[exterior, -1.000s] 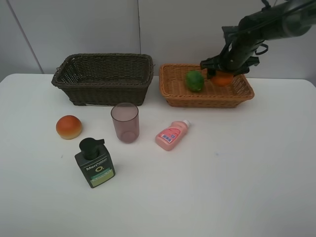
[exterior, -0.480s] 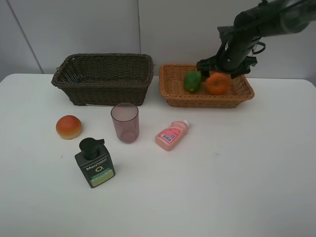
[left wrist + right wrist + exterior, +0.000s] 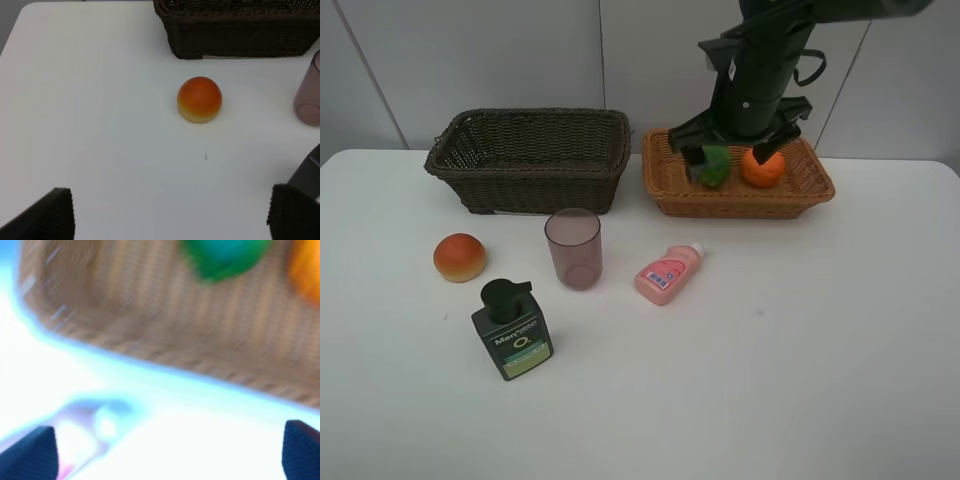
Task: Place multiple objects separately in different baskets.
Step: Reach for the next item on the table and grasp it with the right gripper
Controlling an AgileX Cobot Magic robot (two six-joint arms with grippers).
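Sorting stands about a third done — the lime [image 3: 718, 170] and tangerine [image 3: 761, 168] lie in the light basket [image 3: 740, 206], while the peach [image 3: 459, 257], cup [image 3: 573, 248], pink bottle [image 3: 668, 274] and pump bottle [image 3: 512, 330] sit on the tabletop [image 3: 800, 350], none in the dark basket [image 3: 530, 160]. Right fingers [image 3: 692, 158] and left fingers [image 3: 47, 217] stand wide — holding nothing.

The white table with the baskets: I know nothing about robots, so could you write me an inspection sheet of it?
Surface: white table.
Job's things: lime and tangerine in the tan basket; nothing seen in the dark basket; peach-like fruit, cup, pink bottle, pump bottle on the table.
Clutter: nothing seen.
Grippers: right gripper open above the tan basket, empty; left gripper open, empty.
Cables: one dark cable loop on the right arm.
Surroundings: pale wall behind.
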